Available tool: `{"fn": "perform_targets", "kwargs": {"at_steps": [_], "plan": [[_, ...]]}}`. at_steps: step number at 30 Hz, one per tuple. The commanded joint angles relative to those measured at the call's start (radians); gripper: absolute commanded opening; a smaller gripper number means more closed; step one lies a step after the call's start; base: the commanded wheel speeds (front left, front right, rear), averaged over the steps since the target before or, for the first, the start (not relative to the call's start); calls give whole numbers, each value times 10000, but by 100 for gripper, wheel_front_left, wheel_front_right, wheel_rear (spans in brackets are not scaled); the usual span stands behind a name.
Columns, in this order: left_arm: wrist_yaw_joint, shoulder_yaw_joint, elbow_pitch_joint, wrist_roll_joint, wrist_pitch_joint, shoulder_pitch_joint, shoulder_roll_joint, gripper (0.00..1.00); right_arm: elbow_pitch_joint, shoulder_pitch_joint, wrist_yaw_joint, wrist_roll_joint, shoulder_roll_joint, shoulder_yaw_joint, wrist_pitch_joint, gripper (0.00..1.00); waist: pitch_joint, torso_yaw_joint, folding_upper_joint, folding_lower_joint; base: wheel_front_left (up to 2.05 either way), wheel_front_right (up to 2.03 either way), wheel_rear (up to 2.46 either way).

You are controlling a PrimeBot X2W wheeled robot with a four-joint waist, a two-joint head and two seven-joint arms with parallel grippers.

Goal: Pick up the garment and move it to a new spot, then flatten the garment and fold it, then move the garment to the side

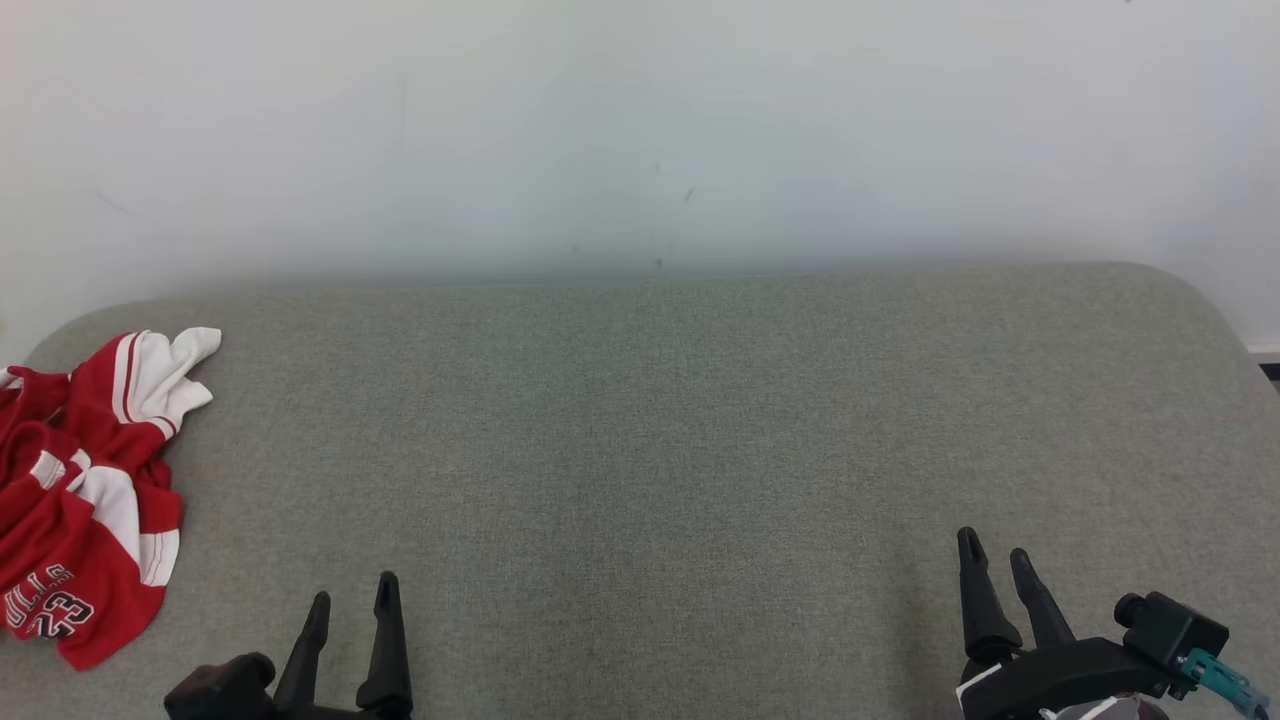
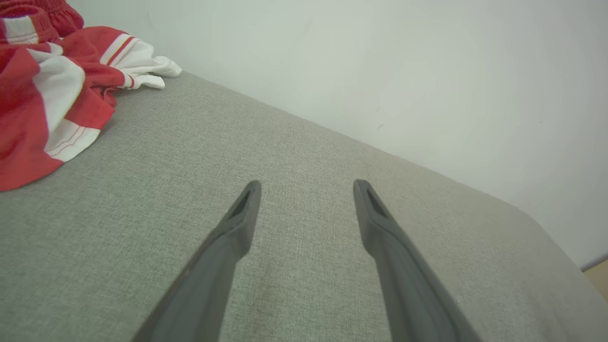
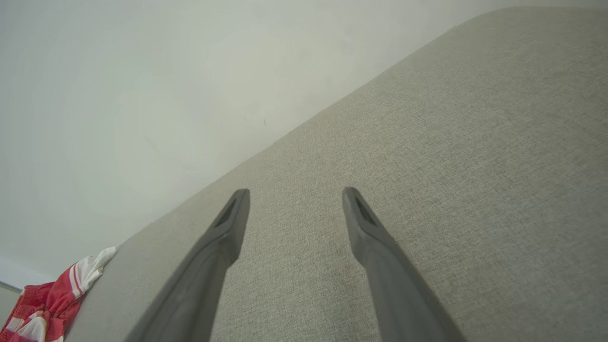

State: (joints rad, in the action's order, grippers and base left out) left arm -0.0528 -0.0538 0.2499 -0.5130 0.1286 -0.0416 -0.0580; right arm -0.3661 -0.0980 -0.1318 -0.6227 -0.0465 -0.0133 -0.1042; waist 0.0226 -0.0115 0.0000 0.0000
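Head view: we see the garment [image 1: 85,490], a crumpled red-and-white heap with printed lettering, at the left edge of the grey woven table [image 1: 640,420]. Our left end effector [image 1: 354,588] and right end effector [image 1: 993,543] hover at the near edge, both released and empty.
Left wrist view: our left end effector [image 2: 307,183] gapes over bare weave. The slack garment [image 2: 28,109] lies near, so we judge this arm best placed to grasp it.
Right wrist view: our right end effector [image 3: 296,190] is spread and holds nothing. The garment [image 3: 42,304] lies well apart, toward the left edge.

Open cushion [image 1: 640,450], jersey [image 1: 85,490] far left, wall [image 1: 640,120] behind
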Motion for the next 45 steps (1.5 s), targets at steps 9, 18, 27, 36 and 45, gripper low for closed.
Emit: {"fn": "perform_targets", "kwargs": {"at_steps": [9, 18, 27, 36, 45], "plan": [[25, -229, -32, 1074, 328, 23, -126, 100, 147, 57, 13, 1015, -43, -19, 106, 100, 35, -34, 0, 0, 0, 0, 0], [-16, -260, 347, 1603, 568, 47, -78, 100, 88, 145, 14, 1832, -45, -43, 218, 100, 67, -51, 0, 0, 0, 0, 0], [39, -339, 426, 2242, 812, 85, -11, 100, 151, 200, 16, 2616, -47, 55, 188, 100, 93, -64, 0, 0, 0, 0, 0], [75, -415, 426, 2799, 997, 192, 10, 100, 125, 256, 17, 3191, -48, 103, 135, 100, 125, -95, 0, 0, 0, 0, 0], [104, -508, 382, 3523, 1206, 293, 23, 100, 111, 324, 19, 3846, -49, 151, 40, 100, 159, -104, 0, 0, 0, 0, 0]]}}
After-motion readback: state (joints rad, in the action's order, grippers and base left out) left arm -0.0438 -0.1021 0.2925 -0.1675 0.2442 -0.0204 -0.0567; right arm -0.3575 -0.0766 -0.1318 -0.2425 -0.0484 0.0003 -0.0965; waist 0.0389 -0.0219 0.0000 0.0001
